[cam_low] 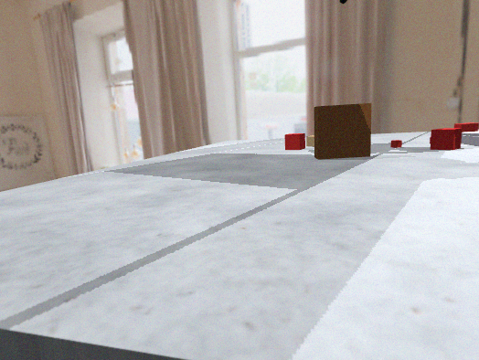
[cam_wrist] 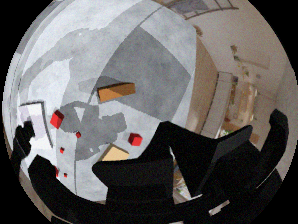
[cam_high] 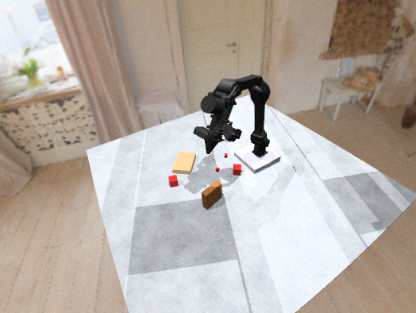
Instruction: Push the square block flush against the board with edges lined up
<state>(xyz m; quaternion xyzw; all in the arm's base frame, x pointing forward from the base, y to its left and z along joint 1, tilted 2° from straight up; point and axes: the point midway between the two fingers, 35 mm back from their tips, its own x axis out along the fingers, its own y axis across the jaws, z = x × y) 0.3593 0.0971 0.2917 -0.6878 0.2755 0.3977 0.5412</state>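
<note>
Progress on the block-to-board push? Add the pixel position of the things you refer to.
Done: nothing visible; the orange-brown block (cam_high: 211, 195) (cam_low: 342, 132) (cam_wrist: 116, 92) stands apart from the tan board (cam_high: 184, 162) (cam_wrist: 114, 153).
In hand: nothing; the gripper (cam_high: 209, 151) (cam_wrist: 164, 125) is shut, above the table.
Left: push them together, line up an edge, move the gripper away.

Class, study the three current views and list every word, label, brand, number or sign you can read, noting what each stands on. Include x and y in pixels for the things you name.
None can be read in any view.
The orange-brown block (cam_high: 211, 195) (cam_low: 342, 132) (cam_wrist: 116, 92), tan board (cam_high: 184, 162) (cam_wrist: 114, 153) and red cubes show no lettering.
The round wall picture (cam_low: 19, 147) is too blurred to tell whether it bears writing.
</note>
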